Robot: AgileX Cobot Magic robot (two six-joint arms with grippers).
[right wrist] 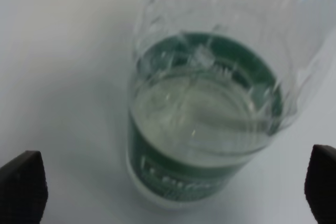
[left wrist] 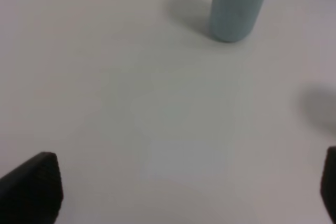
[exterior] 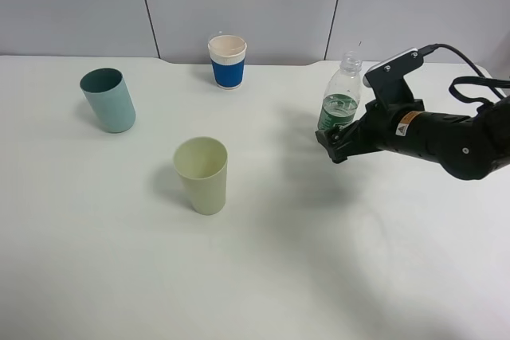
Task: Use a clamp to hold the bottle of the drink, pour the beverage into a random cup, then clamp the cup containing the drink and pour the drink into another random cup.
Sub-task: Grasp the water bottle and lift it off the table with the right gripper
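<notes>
**Right claw straddling the upright bottle**

My right gripper (exterior: pixel 333 147) is spread wide and holds nothing. In its wrist view the fingertips (right wrist: pixel 22 184) sit at opposite edges, with the bottle (exterior: pixel 341 99) between them and untouched. The bottle stands upright on the table (exterior: pixel 319 276), its long axis vertical, directly ahead of this claw. My left gripper (left wrist: pixel 181 184), also spread and empty, faces the teal cup (left wrist: pixel 239 6) well apart from the bottle. I judge closing the right claw comes next.

There are three cups, one teal plastic tumbler (exterior: pixel 107 99), one pale green plastic tumbler (exterior: pixel 202 174) and one blue-sleeved white paper cup (exterior: pixel 227 61), and one clear green-labelled plastic bottle (exterior: pixel 341 101).
</notes>
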